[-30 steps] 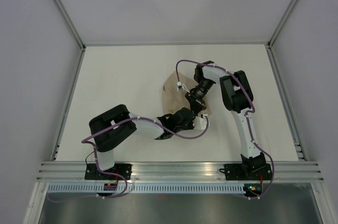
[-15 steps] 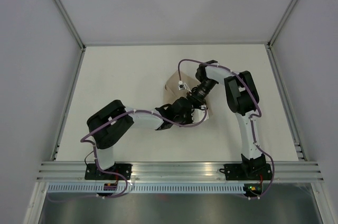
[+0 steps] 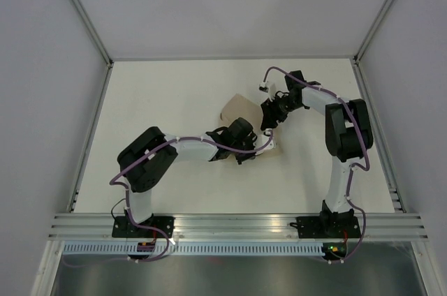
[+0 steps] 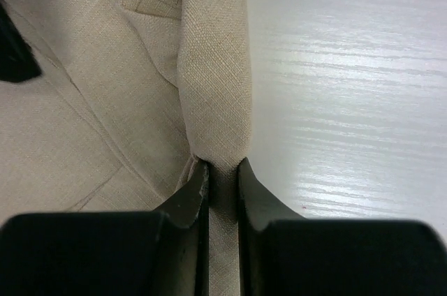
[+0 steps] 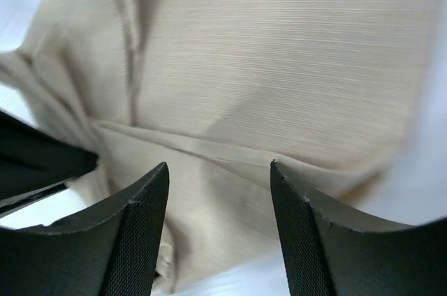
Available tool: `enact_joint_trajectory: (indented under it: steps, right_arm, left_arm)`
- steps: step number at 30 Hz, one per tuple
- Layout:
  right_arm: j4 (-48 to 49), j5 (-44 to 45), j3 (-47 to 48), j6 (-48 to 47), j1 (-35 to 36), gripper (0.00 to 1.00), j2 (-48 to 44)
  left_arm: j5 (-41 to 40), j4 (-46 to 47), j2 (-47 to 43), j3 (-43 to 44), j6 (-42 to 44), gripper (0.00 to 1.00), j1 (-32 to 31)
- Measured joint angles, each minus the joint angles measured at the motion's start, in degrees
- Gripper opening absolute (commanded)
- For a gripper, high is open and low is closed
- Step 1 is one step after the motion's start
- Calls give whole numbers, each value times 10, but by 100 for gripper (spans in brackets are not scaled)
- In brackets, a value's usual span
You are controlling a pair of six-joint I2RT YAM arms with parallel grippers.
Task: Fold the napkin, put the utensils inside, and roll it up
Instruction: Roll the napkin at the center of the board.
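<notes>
The beige napkin (image 3: 236, 110) lies bunched and folded at mid-table, partly covered by both arms. My left gripper (image 3: 260, 146) is shut on a rolled ridge of the napkin (image 4: 213, 86), and the cloth runs straight between its fingertips (image 4: 223, 170). My right gripper (image 3: 269, 123) hovers over the napkin's far right side. It is open, with folded napkin cloth (image 5: 279, 65) below the wide gap between its fingers (image 5: 219, 170) and nothing held. The utensils are hidden.
The white table (image 3: 160, 93) is bounded by grey walls and metal rails on the left, right and back. A dark part of the left gripper (image 5: 35, 160) shows at the left edge of the right wrist view, close to my right fingers.
My right gripper has let go of the napkin, opened, and pulled back to the upper right. My left gripper has kept its pinched fold in nearly the same place.
</notes>
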Motion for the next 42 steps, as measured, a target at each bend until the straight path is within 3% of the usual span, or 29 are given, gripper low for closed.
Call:
enact_joint_trajectory:
  steps: [10, 17, 23, 30, 42]
  right_arm:
    - [153, 2, -147, 49, -101, 65, -131]
    - [217, 3, -326, 1, -104, 67, -338]
    - [214, -7, -410, -80, -94, 67, -462]
    - [217, 39, -495, -152, 42, 68, -542]
    - [281, 158, -555, -181, 217, 66, -506]
  left_arm:
    - [118, -104, 40, 83, -45, 2, 36]
    - [229, -163, 74, 126, -76, 2, 71]
    - [299, -210, 105, 160, -96, 2, 89]
    - [349, -261, 137, 198, -115, 2, 100]
    - [385, -318, 178, 251, -135, 2, 102]
